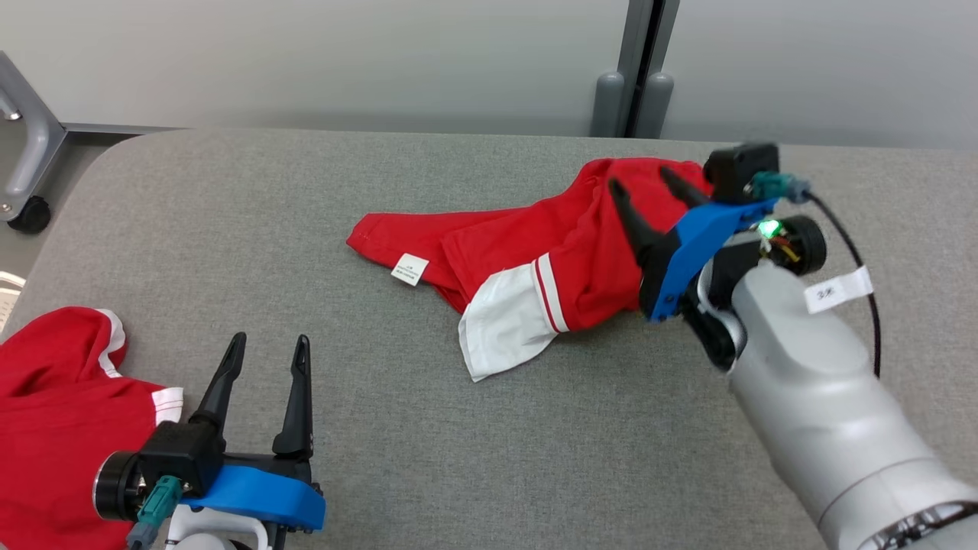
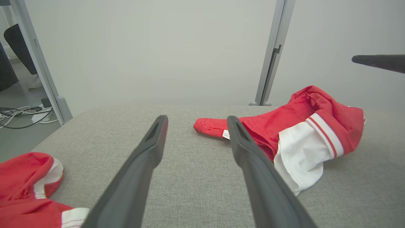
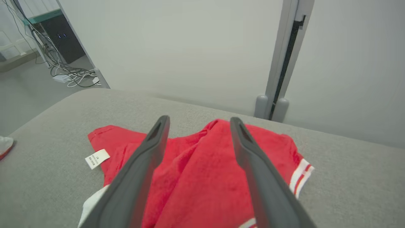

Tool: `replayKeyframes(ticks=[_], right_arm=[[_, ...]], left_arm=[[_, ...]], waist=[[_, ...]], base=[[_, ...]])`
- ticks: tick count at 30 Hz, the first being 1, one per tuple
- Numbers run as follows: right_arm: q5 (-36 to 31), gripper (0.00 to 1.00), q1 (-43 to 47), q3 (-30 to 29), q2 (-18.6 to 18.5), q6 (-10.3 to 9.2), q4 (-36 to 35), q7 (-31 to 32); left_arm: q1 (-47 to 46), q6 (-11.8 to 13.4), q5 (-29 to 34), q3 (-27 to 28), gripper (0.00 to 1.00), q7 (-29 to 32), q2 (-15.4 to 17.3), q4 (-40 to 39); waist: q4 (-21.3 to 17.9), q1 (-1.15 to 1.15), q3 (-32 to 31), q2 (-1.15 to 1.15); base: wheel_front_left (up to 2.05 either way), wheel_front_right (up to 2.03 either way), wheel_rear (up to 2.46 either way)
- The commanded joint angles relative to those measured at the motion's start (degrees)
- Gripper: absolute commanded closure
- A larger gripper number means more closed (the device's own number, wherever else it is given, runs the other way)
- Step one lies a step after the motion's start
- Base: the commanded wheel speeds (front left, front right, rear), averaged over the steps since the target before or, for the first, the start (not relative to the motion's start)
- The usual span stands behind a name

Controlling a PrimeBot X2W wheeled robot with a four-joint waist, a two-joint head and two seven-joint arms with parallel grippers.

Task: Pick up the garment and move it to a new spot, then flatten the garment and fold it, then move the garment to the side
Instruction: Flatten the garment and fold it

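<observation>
A crumpled red garment [image 1: 535, 260] with a white panel and a white label lies on the grey fabric table [image 1: 229, 214], right of centre. My right gripper [image 1: 640, 179] hovers open just above its right part, holding nothing. In the right wrist view the red cloth [image 3: 202, 164] lies under and between the spread fingers of that gripper [image 3: 200, 118]. My left gripper [image 1: 271, 338] stands open over bare table at the front left, apart from the cloth. In the left wrist view the garment [image 2: 284, 126] lies ahead and to the right of that gripper [image 2: 196, 117].
A second red garment [image 1: 53, 405] with white trim lies bunched at the table's front left edge, beside my left wrist, and is also in the left wrist view [image 2: 22, 177]. A grey post [image 1: 634, 92] stands behind the table. A wheeled frame [image 1: 30, 176] and floor cables [image 2: 19, 112] are off to the left.
</observation>
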Motion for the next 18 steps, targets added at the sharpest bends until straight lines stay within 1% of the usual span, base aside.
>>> replayKeyframes(ticks=[1, 3, 6, 7, 8, 12, 15, 18], right_arm=[[0.61, 0.0, 3.53, 1.56, -0.1, 0.01, -2.15, 1.64], [1.04, 0.0, 7.24, 2.68, 0.18, 0.01, -4.58, 3.5], [2.23, 0.0, 12.86, 1.08, 0.13, 0.01, -7.19, 5.47], [2.65, 0.0, 14.28, -0.52, -0.25, 0.01, -7.56, 5.55], [2.29, 0.0, 16.44, -4.38, -1.09, 0.01, -7.56, 4.7], [1.53, 0.0, 18.41, -12.18, -0.57, 0.01, -6.31, 3.9], [0.75, 0.0, 17.23, -16.35, -0.15, 0.01, -5.29, 3.89], [-0.2, 0.0, 15.18, -18.81, 0.3, 0.01, -4.27, 4.1]], left_arm=[[0.37, 0.28, -0.16, -0.06, 0.0, -0.05, 0.13, -0.23], [0.85, 0.46, -0.32, -0.1, 0.0, -0.08, 0.18, -0.33], [1.03, 0.61, -0.51, -0.14, 0.0, -0.05, 0.27, -0.68], [1.08, 0.64, -0.52, -0.16, 0.0, -0.04, 0.31, -0.84], [1.13, 0.77, -0.57, -0.23, 0.0, 0.0, 0.4, -1.06], [0.94, 1.1, -0.59, -0.26, 0.0, 0.02, 0.6, -1.58], [0.3, 1.04, -0.54, -0.36, 0.0, 0.12, 0.77, -2.0], [-0.39, 1.01, -0.4, -0.55, 0.0, 0.12, 0.82, -2.25]], waist=[[0.1, 0.01, -0.38, 0.0], [0.4, 0.01, -0.56, 0.0], [0.96, 0.01, -0.4, 0.0], [1.1, 0.01, -0.26, 0.0], [1.41, 0.01, 0.1, 0.0], [1.6, 0.01, 1.09, 0.0], [1.64, 0.01, 2.17, 0.0], [1.75, 0.01, 3.21, 0.0]], base=[[0.0, 0.0, 0.0], [0.0, 0.0, 0.0], [0.0, 0.0, 0.0], [0.0, 0.0, 0.0], [0.0, 0.0, 0.0], [0.0, 0.0, 0.0], [0.0, 0.0, 0.0], [0.0, 0.0, 0.0]])
